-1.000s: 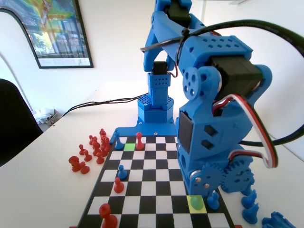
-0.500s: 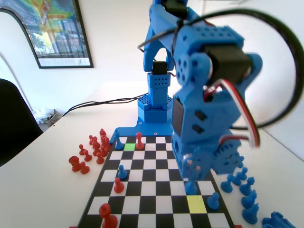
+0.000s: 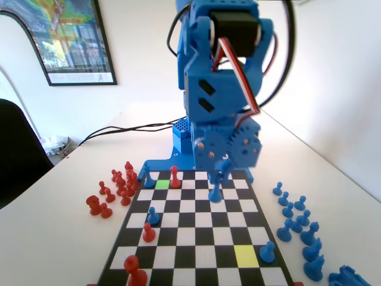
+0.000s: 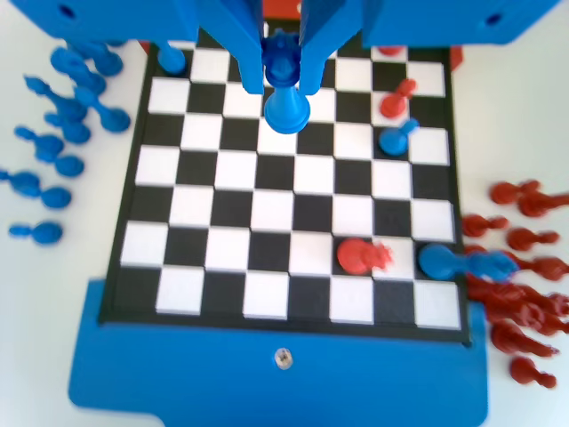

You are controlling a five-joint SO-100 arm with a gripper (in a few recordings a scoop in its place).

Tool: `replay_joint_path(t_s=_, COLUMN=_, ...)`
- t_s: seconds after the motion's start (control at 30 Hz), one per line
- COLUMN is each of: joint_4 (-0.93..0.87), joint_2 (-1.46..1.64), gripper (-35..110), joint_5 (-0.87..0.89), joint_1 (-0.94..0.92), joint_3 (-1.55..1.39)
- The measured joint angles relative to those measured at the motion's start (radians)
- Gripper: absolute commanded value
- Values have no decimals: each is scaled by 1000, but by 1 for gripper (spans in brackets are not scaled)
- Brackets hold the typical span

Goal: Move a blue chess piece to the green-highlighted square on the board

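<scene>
My gripper (image 3: 218,176) is shut on the blue chess piece (image 3: 215,192), which hangs just above the board (image 3: 196,238) near its far end. The green-highlighted square (image 3: 162,184) lies a few squares to the left of the piece in the fixed view, in the second row from the far end, with a red piece (image 3: 174,177) standing right beside it. In the wrist view the piece (image 4: 285,93) sits between the two jaws of the gripper (image 4: 284,76), its round base pointing down at the board (image 4: 222,249).
A yellow square (image 3: 246,256) lies near the front right with a blue pawn (image 3: 267,252) beside it. A blue pawn (image 3: 153,215) and two red pieces (image 3: 149,232) stand on the left side. Spare red pieces (image 3: 119,185) crowd the table on the left, spare blue ones (image 3: 294,217) on the right.
The arm lifted the blue piece from the yellow square at the near right. It carried the piece up the board toward the far end and leftward.
</scene>
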State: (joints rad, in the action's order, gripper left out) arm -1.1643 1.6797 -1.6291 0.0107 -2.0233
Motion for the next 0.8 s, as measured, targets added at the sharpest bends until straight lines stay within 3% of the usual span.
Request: replay_joint_path(t_s=0.8, joint_4=9, joint_2=374, gripper=1, joint_5=-327, joint_1=-390, joint_3=-359)
